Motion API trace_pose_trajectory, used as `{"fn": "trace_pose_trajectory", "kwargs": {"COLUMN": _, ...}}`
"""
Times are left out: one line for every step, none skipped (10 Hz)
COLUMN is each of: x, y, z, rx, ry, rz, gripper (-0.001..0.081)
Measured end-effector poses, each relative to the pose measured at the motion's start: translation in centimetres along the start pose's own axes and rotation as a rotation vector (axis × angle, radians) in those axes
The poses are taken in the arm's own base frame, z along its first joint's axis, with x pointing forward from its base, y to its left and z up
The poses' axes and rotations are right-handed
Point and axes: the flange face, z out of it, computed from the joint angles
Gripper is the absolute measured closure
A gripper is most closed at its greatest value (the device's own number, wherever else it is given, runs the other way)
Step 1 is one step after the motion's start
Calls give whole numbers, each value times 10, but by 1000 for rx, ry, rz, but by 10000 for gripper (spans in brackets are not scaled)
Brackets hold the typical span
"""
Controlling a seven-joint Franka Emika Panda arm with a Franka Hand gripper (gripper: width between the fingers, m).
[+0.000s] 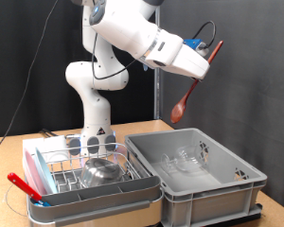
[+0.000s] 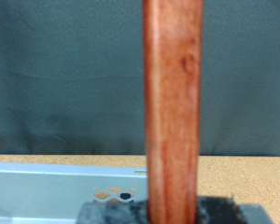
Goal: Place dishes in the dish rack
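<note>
The gripper (image 1: 211, 49) is high up in the air, over the far side of the grey plastic crate (image 1: 232, 184). It is holding a wooden spoon (image 1: 190, 87) by the middle of its handle. The spoon hangs down and leans a little, with its round end lowest, well above the crate. In the wrist view the red-brown handle (image 2: 173, 112) fills the middle and runs down into the jaws, which are closed tight on it.

The dish rack (image 1: 71, 168) sits on the table (image 1: 265, 142) at the near left corner, touching the crate's left side. A shiny steel bowl (image 1: 102, 172) already lies in it, near the middle of the wires. Pink and blue plates stand in the left side of the rack. A red-handled tool (image 1: 25, 185) lies across the rack's left front corner. Clear glass things (image 1: 185, 161) seem to lie in the crate, but they are hard to make out.

The spoon looks light and stiff. It will not bend or break easily. The wood is smooth but not very slippery, so a hold on the thin handle works well. Held by the handle, the long spoon may swing. The bowl is hard and slippery, and the glass things could break.
</note>
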Motion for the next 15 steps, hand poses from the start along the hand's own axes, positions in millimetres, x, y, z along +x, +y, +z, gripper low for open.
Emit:
{"fn": "trace_pose_trajectory", "kwargs": {"x": -1, "y": -2, "z": 2, "rx": 23, "ry": -5, "rz": -3, "gripper": 711}}
{"fn": "trace_pose_trajectory", "kwargs": {"x": -1, "y": -6, "z": 4, "rx": 69, "ry": 4, "rz": -9, "gripper": 711}}
{"fn": "trace_pose_trajectory", "kwargs": {"x": -1, "y": -5, "z": 2, "rx": 129, "ry": 44, "rz": -41, "gripper": 711}}
{"fn": "trace_pose_trajectory", "kwargs": {"x": -1, "y": 3, "z": -6, "rx": 188, "ry": 98, "rz": -68, "gripper": 711}}
{"fn": "trace_pose_trajectory", "kwargs": {"x": -1, "y": 14, "z": -15, "rx": 245, "ry": 145, "rz": -82, "gripper": 711}}
{"fn": "trace_pose_trajectory", "kwargs": {"x": -1, "y": 27, "z": -25, "rx": 290, "ry": 187, "rz": -82, "gripper": 711}}
{"fn": "trace_pose_trajectory", "kwargs": {"x": -3, "y": 41, "z": -35, "rx": 307, "ry": 211, "rz": -76, "gripper": 711}}
{"fn": "trace_pose_trajectory", "kwargs": {"x": -7, "y": 54, "z": -45, "rx": 298, "ry": 217, "rz": -67, "gripper": 711}}
{"fn": "trace_pose_trajectory", "kwargs": {"x": -6, "y": 61, "z": -51, "rx": 292, "ry": 214, "rz": -68, "gripper": 711}}
{"fn": "trace_pose_trajectory", "kwargs": {"x": -6, "y": 61, "z": -49, "rx": 295, "ry": 215, "rz": -67, "gripper": 711}}
{"fn": "trace_pose_trajectory", "kwargs": {"x": -7, "y": 60, "z": -47, "rx": 304, "ry": 214, "rz": -66, "gripper": 711}}
{"fn": "trace_pose_trajectory", "kwargs": {"x": -9, "y": 60, "z": -48, "rx": 310, "ry": 215, "rz": -69, "gripper": 711}}
{"fn": "trace_pose_trajectory", "kwargs": {"x": -14, "y": 63, "z": -52, "rx": 301, "ry": 220, "rz": -68, "gripper": 711}}
{"fn": "trace_pose_trajectory", "kwargs": {"x": -22, "y": 68, "z": -57, "rx": 289, "ry": 229, "rz": -62, "gripper": 711}}
{"fn": "trace_pose_trajectory", "kwargs": {"x": -30, "y": 74, "z": -64, "rx": 275, "ry": 240, "rz": -60, "gripper": 711}}
